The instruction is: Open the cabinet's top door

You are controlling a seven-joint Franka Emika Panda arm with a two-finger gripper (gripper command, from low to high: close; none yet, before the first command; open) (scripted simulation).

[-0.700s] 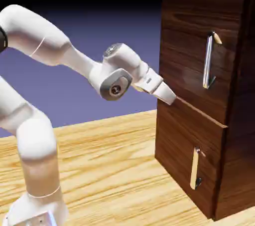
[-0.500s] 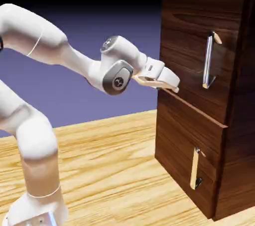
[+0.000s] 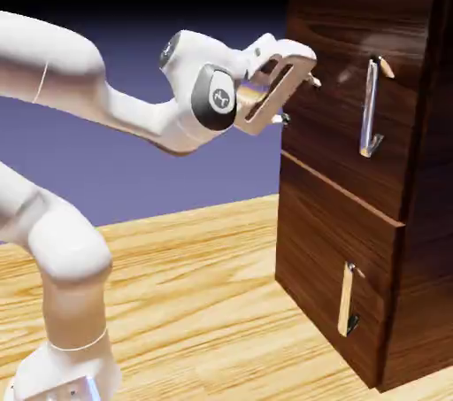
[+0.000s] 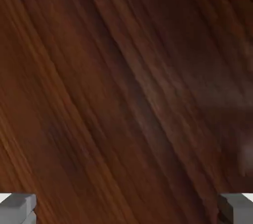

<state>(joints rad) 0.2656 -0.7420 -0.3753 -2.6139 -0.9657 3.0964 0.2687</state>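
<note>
Gripper [image 3: 299, 96] facing the top door [image 3: 341, 89]

Its jaws are standing spread and empty, pointing at the cabinet's [image 3: 372, 284] closed upper panel, left of the long silver handle [image 3: 371, 109].

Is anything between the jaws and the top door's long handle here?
Nothing visible. The gripper sits at the top door, left of its handle in the exterior view; only bare wood lies between.

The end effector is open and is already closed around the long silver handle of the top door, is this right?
Not quite. The end effector is open, but it holds nothing: in the exterior view it is at the top door, to the left of the long handle. The hand view shows only wood between the fingertips.
</note>
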